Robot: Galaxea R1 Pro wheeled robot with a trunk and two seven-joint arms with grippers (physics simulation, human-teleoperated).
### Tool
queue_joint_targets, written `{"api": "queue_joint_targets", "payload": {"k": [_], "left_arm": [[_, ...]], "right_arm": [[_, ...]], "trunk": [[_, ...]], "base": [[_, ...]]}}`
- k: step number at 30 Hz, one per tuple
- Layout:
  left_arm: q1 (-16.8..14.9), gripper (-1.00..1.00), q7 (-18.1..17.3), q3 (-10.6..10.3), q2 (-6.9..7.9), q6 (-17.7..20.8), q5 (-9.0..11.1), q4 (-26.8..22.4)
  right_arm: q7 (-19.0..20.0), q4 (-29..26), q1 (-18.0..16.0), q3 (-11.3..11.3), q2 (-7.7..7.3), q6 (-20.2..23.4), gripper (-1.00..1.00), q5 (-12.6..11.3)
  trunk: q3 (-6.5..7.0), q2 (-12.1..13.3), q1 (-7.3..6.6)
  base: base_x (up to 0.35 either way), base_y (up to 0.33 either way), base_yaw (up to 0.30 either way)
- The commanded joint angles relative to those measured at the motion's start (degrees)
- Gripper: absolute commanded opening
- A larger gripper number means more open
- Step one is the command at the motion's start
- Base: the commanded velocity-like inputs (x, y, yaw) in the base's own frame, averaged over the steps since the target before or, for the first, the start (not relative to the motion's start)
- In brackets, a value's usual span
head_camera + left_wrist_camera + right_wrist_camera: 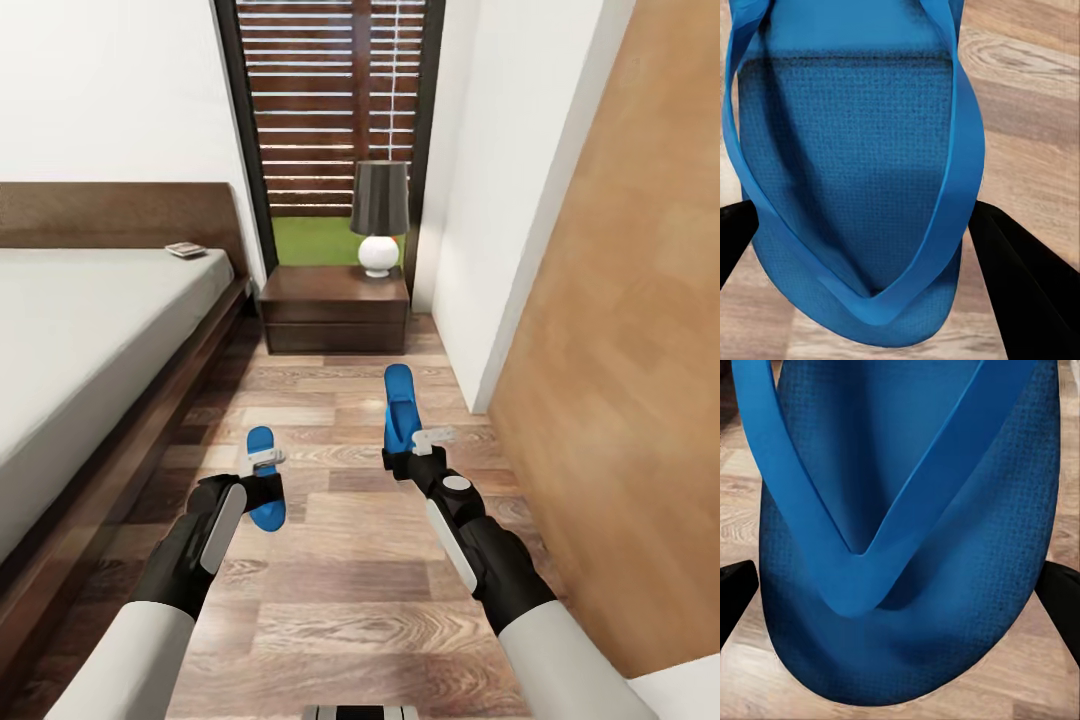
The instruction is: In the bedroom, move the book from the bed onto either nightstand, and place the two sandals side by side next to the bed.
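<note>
bed: foot end cut off at frame edge | book: too small to read cover | left sandal: middle hidden behind gripper fingers

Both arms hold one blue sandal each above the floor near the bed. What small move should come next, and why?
Probably lower both arms toward the wood floor beside the bed. The left end effector grips one sandal and the right end effector the other sandal, both apparently held above the planks, roughly parallel with a gap between them. Lowering them together would keep them side by side.
</note>
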Motion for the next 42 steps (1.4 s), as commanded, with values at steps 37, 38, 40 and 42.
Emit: {"api": "queue_joint_targets", "payload": {"k": [37,38,40,42], "left_arm": [[0.1,-1.0,0.5,-0.2,0.03,-9.7,-0.3,25.5],[0.1,-1.0,0.5,-0.2,0.04,-9.7,-0.3,25.5],[0.1,-1.0,0.6,-0.2,0.01,-9.7,-0.2,25.5],[0.1,-1.0,0.6,-0.2,-0.02,-9.7,-0.1,25.5]], "right_arm": [[0.0,29.1,0.0,-0.3,0.76,-8.3,-1.0,-1.5],[0.0,29.1,0.0,-0.3,0.76,-8.3,-1.0,-1.5],[0.0,29.1,0.0,-0.3,0.76,-8.3,-1.0,-1.5],[0.0,29.1,0.0,-0.3,0.76,-8.3,-1.0,-1.5]], "trunk": [[-0.05,0.0,0.02],[-0.05,0.0,0.02],[-0.05,0.0,0.02],[-0.05,0.0,0.02]], "base": [[0.103,0.0,0.143],[0.0,0.0,0.248],[0.0,0.0,0.248],[0.0,0.0,0.248]]}}
